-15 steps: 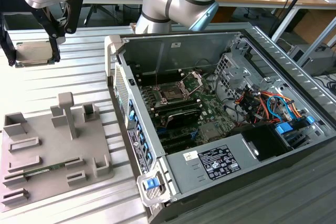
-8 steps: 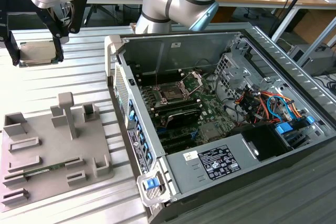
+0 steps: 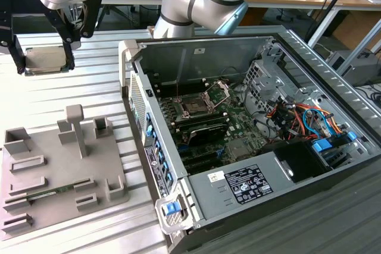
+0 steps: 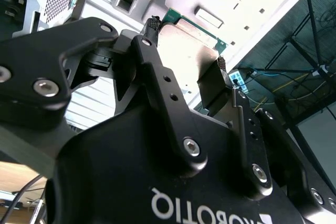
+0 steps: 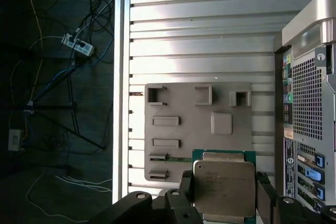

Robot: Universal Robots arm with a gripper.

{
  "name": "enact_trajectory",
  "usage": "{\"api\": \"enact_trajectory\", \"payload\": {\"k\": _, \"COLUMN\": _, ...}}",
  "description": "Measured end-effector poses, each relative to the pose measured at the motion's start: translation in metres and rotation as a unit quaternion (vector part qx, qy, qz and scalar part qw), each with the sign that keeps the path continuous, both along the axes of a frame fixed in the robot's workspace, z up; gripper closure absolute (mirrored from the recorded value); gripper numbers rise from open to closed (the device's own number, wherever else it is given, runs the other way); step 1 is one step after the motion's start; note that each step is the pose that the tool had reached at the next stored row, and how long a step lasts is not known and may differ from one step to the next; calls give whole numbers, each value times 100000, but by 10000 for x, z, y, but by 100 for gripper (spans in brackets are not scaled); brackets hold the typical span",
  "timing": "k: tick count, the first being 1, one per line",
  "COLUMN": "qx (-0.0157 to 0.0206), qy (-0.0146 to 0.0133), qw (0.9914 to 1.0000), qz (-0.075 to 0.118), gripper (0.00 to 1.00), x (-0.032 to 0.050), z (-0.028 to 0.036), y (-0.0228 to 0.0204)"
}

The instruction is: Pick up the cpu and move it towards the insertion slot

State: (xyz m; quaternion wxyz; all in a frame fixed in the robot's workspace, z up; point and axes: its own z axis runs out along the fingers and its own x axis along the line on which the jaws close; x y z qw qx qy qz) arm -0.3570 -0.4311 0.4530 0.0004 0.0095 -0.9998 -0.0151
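Silvery cpu [image 5: 224, 187] sits clamped in the end effector [image 5: 224, 186], high above the grey tray [image 5: 178, 108].

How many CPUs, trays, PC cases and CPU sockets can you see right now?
cpu: 1, held in the gripper
grey tray: 1
computer case: 1
insertion slot: 1
Total: 4

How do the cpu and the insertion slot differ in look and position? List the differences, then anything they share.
1. The cpu hangs clamped in the gripper above the slatted table; the insertion slot sits inside the open computer case.
2. The cpu's top is pale and silvery; the slot's centre is dark, framed in metal.
Both are square.
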Motion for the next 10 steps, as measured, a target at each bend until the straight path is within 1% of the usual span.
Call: {"api": "enact_trajectory", "payload": {"k": 10, "qx": 1, "qy": 2, "qw": 100000, "qz": 1, "gripper": 45, "x": 49, "z": -6, "y": 0}}
